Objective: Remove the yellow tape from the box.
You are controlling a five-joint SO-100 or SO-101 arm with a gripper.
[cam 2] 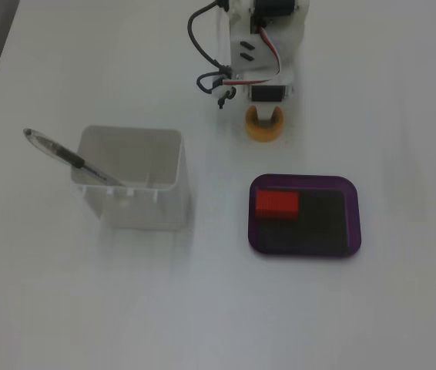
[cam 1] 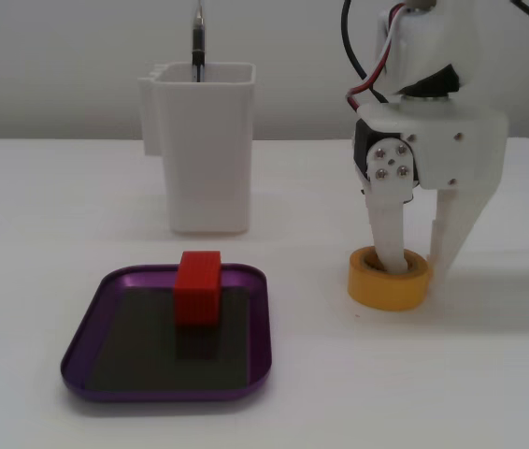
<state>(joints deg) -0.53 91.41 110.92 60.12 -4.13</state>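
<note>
Our gripper (cam 1: pixel 421 265) straddles the wall of the yellow tape (cam 1: pixel 388 285) on the table, outside the box (cam 1: pixel 260 323); we open wide, then lift straight.

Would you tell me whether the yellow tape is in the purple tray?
Out: the yellow tape lies on the table beside the purple tray, one gripper finger inside its core.

A plain white table (cam 1: pixel 78 187) spreads all around me. Beyond its far edge stands a pale wall (cam 1: pixel 59 56). Light is soft and even.
</note>
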